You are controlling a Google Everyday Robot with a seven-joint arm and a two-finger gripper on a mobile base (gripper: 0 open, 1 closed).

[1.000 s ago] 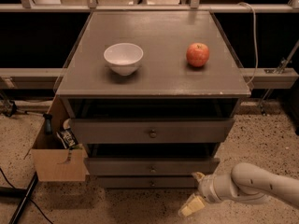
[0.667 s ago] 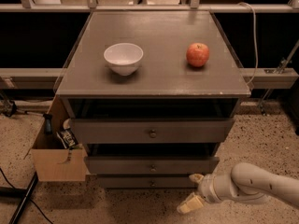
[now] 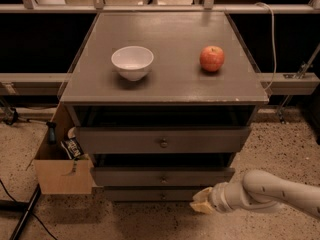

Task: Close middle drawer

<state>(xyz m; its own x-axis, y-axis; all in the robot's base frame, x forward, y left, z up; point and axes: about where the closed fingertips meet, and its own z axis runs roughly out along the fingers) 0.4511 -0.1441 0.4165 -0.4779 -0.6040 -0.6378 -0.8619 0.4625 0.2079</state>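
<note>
Gripper (image 3: 202, 202), open or closed I cannot tell, low before the middle drawer (image 3: 125, 176): press squarely near its knob (image 3: 163, 179), pushing straight in.

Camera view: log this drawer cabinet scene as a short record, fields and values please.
cabinet top: white bowl on the left, red apple on the right, apart
middle drawer: appears partly open, dark gap above its front
gripper: low, in front of the drawers, just below the middle drawer's front, toward its right end
floor, left: cardboard box with small items in it
</note>
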